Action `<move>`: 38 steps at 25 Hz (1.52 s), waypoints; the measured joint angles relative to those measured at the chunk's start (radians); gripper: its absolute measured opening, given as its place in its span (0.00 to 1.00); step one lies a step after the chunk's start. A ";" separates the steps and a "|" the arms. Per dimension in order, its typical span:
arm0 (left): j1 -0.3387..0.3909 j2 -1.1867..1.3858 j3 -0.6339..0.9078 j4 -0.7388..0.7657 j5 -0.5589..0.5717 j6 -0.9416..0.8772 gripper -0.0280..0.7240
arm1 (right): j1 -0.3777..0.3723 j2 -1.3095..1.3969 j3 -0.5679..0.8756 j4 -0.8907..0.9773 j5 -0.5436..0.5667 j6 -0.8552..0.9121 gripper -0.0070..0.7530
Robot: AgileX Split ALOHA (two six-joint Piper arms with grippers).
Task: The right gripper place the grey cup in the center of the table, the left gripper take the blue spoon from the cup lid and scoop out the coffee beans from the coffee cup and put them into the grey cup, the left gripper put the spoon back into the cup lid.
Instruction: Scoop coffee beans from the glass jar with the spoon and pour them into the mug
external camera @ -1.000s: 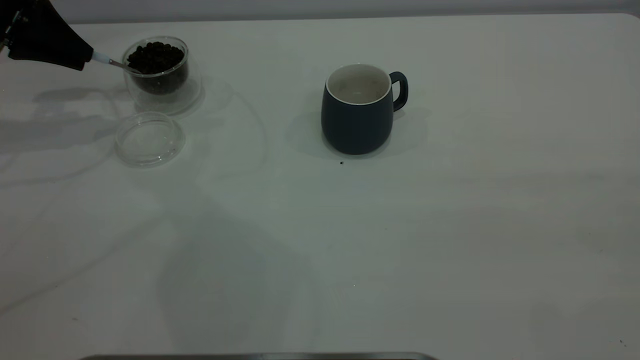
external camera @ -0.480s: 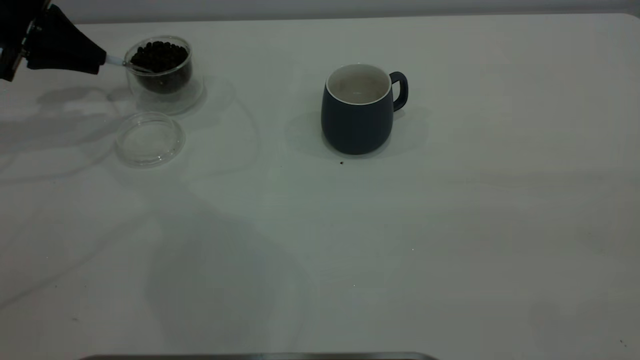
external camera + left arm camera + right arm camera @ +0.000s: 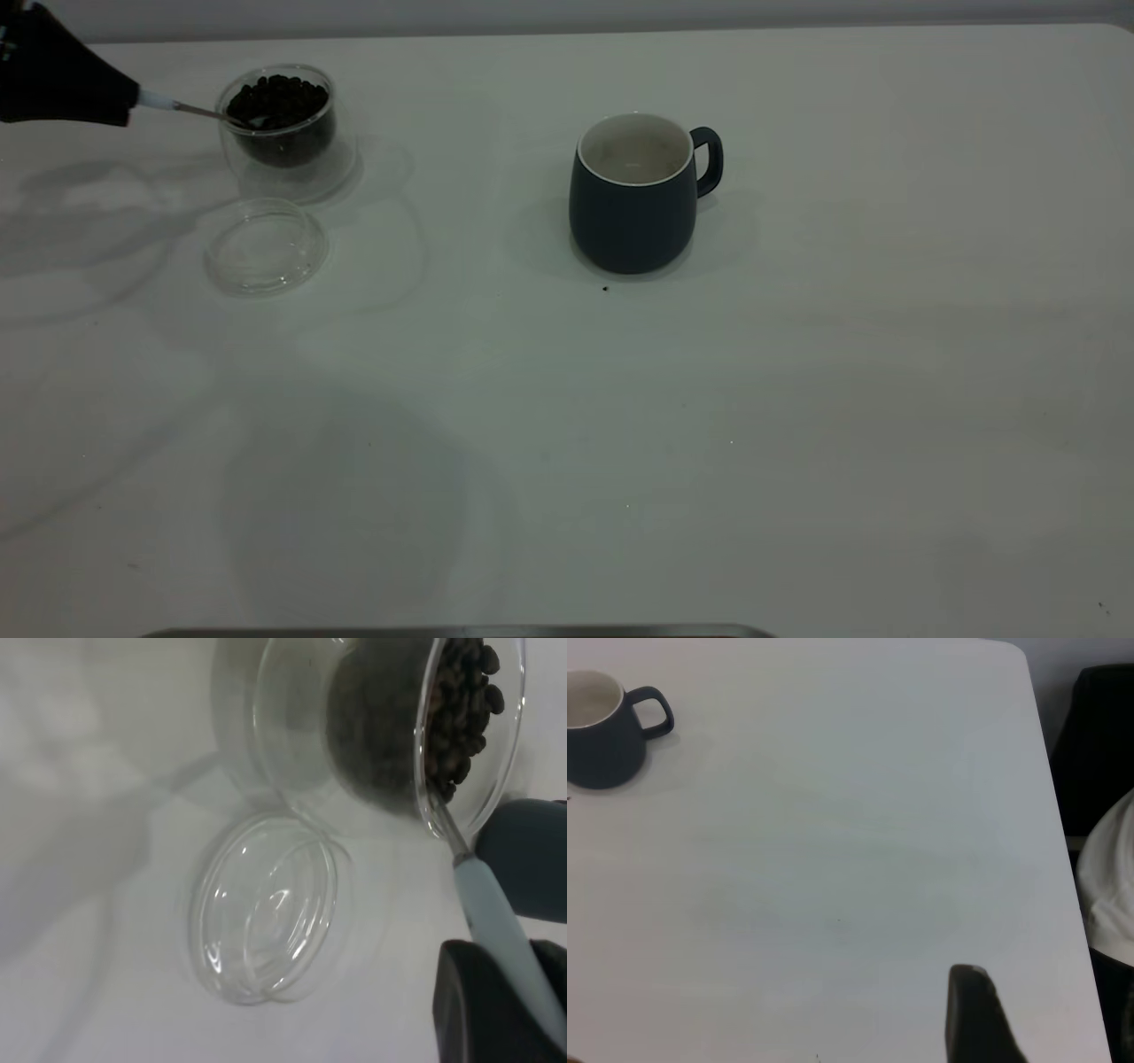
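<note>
on white table (image 3: 797,425) the grey cup (image 3: 631,208) is placed at the middle. the blue spoon (image 3: 177,107) is held tightly by the left gripper (image 3: 93,93), its bowl among the coffee beans (image 3: 276,99) in the coffee cup (image 3: 282,128). the spoon should be lifted level.

On the white table (image 3: 797,399) were counted: one grey cup (image 3: 631,213), one clear glass coffee cup (image 3: 282,133), one clear cup lid (image 3: 264,245) and one blue spoon (image 3: 182,108). One heap of coffee beans (image 3: 276,100) was seen inside the glass cup, too many to be numbered singly. One gripper, the left gripper (image 3: 66,84), was counted in the exterior view
</note>
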 joint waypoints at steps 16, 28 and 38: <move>0.014 0.000 0.000 -0.048 0.069 0.059 0.21 | 0.000 0.000 0.000 0.000 0.000 0.000 0.49; 0.037 0.000 0.000 -0.068 0.132 0.113 0.21 | 0.000 0.000 0.000 0.000 0.000 0.000 0.49; 0.041 0.001 0.000 -0.099 0.135 0.137 0.21 | 0.000 0.000 0.000 0.000 0.000 0.000 0.49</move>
